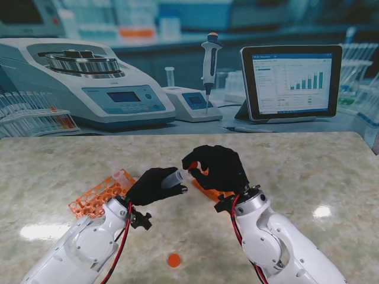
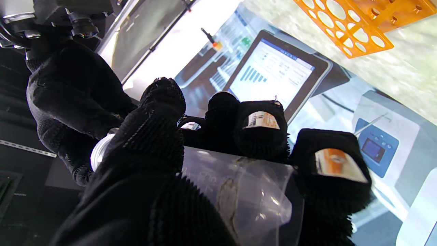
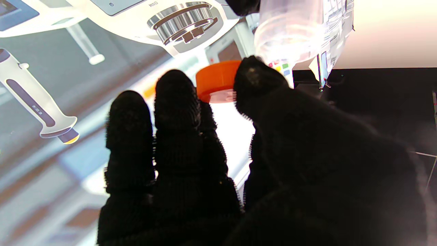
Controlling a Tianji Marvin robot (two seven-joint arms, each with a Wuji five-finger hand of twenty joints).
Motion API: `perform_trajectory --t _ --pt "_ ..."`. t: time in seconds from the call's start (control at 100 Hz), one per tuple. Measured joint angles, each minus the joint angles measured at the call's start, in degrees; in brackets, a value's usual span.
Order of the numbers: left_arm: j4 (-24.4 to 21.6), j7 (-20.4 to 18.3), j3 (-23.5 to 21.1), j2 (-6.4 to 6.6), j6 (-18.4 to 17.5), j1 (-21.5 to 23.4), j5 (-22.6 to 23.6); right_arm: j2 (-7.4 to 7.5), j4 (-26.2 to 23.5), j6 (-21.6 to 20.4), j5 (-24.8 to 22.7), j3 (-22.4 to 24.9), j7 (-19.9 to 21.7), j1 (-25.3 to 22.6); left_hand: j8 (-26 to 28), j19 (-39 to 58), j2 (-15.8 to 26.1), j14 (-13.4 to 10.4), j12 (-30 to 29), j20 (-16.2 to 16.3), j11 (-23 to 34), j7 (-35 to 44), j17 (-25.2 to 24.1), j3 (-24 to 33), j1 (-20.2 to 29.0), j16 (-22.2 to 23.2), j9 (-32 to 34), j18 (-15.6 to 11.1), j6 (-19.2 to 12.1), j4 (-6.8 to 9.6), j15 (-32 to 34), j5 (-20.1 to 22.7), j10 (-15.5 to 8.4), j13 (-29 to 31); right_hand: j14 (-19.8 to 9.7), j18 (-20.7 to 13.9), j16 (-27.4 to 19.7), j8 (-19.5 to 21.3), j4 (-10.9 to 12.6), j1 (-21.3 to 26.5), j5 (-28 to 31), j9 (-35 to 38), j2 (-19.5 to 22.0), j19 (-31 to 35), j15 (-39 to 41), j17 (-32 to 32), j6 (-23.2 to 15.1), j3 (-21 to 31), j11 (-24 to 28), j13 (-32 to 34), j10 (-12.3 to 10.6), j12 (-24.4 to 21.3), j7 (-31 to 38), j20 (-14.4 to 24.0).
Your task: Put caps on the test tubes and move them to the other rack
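Observation:
My left hand (image 1: 153, 186) is shut on a clear test tube (image 1: 176, 177), held tilted above the table with its open mouth toward the right hand. The tube's body (image 2: 239, 194) fills the left wrist view between the black fingers. My right hand (image 1: 217, 167) is shut on an orange cap (image 3: 215, 79), pinched between thumb and fingers right beside the tube's mouth (image 3: 290, 30). An orange rack (image 1: 99, 195) lies on the table at my left, partly behind the left hand. Another orange rack (image 1: 208, 191) is mostly hidden under the right hand.
A loose orange cap (image 1: 173, 260) lies on the marble table near me, between the two arms. The backdrop behind the table is a printed lab scene with a centrifuge (image 1: 89, 83), pipette and tablet (image 1: 291, 83).

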Motion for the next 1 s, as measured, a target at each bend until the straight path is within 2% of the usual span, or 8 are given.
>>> perform_trajectory --t 1.0 --pt "-0.19 0.10 -0.06 0.00 0.02 0.12 0.00 0.03 -1.43 -1.27 -0.51 -0.65 -1.12 -2.75 0.01 -0.03 0.00 0.00 0.00 -0.02 -0.02 0.00 0.00 0.00 0.00 0.00 0.00 0.06 0.00 0.00 -0.05 0.00 0.00 0.00 0.04 0.05 0.02 0.01 0.00 0.00 0.24 0.01 0.00 0.04 -0.01 0.12 0.12 0.67 0.00 0.47 0.49 -0.01 0.01 0.79"
